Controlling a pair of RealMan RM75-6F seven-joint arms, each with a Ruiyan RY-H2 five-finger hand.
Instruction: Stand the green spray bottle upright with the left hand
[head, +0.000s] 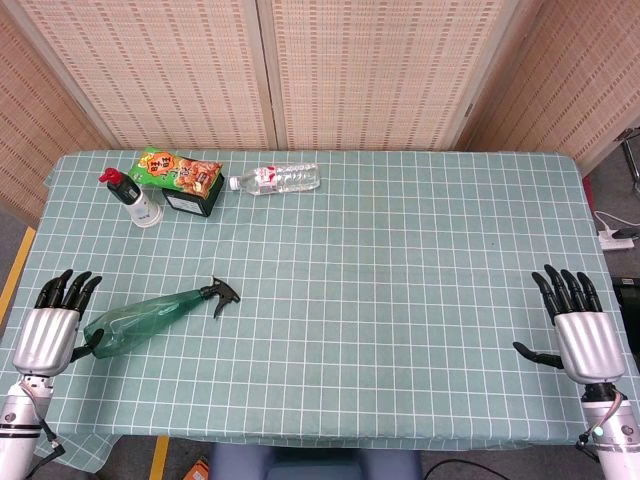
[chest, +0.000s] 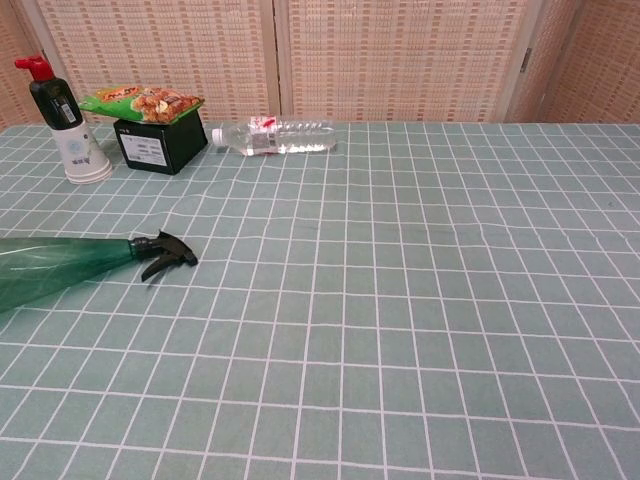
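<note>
At the near left edge of the green checked tablecloth (head: 400, 300), the left hand (head: 50, 325) was held above the table with its fingers apart, holding nothing. Its thumb was over the base of the translucent green plastic spray bottle (head: 150, 318); contact could not be told. The bottle lay on its side, black trigger nozzle pointing right and slightly far. At the near right edge, the right hand (head: 580, 330) was held up with fingers spread, empty. At the far left stood a black pump bottle with a red cap (head: 128, 195) in a white cup, a black box topped by a green snack packet (head: 185, 180), and a clear water bottle (head: 275, 180) on its side.
</note>
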